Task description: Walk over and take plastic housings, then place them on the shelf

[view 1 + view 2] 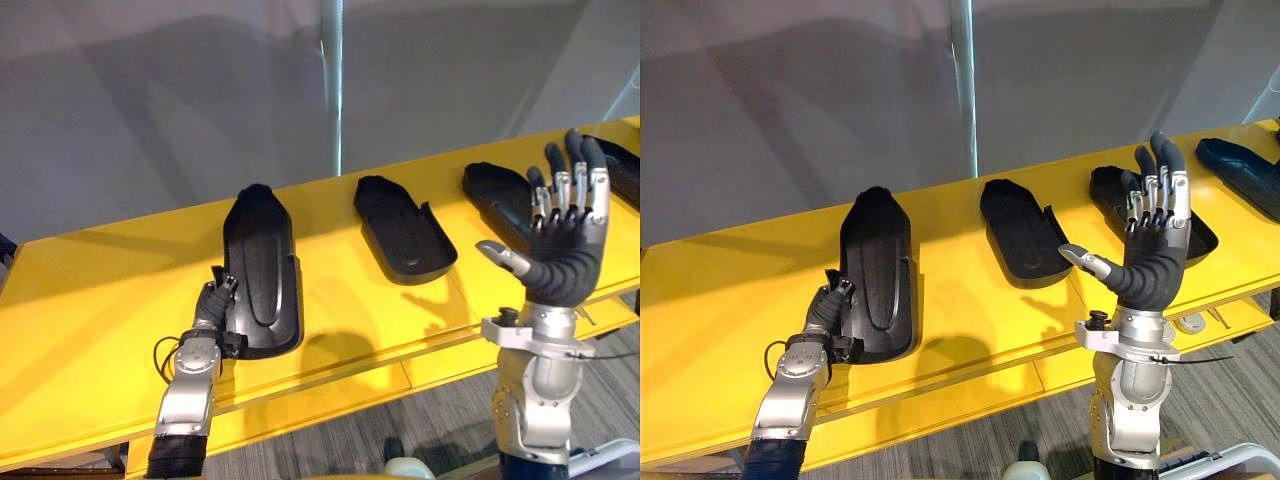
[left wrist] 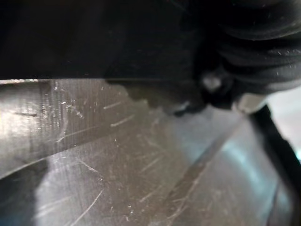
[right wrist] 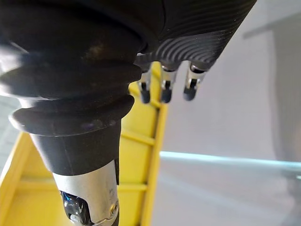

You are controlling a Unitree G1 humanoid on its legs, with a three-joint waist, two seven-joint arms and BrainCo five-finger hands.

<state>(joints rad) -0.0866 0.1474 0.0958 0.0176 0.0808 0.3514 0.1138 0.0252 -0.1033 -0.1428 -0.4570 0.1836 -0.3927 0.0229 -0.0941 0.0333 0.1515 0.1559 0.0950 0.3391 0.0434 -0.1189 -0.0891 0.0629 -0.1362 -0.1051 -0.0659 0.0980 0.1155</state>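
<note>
Several black plastic housings lie in a row on the yellow shelf (image 1: 100, 300). The leftmost housing (image 1: 262, 270) has my left hand (image 1: 212, 308) at its near left edge, fingers curled over the rim; its near end casts a shadow on the shelf. In the left wrist view its scratched dark surface (image 2: 117, 165) sits right against the hand. My right hand (image 1: 565, 245) is raised above the shelf's front edge, fingers (image 3: 162, 89) straight and spread, holding nothing. It stands in front of the third housing (image 1: 495, 190). The middle housing (image 1: 400, 230) lies untouched between the hands.
Another black housing (image 1: 1240, 170) lies at the far right end of the shelf. A grey wall with a pale vertical strip (image 1: 333, 80) rises behind the shelf. Grey floor (image 1: 400, 420) shows below the shelf's front edge.
</note>
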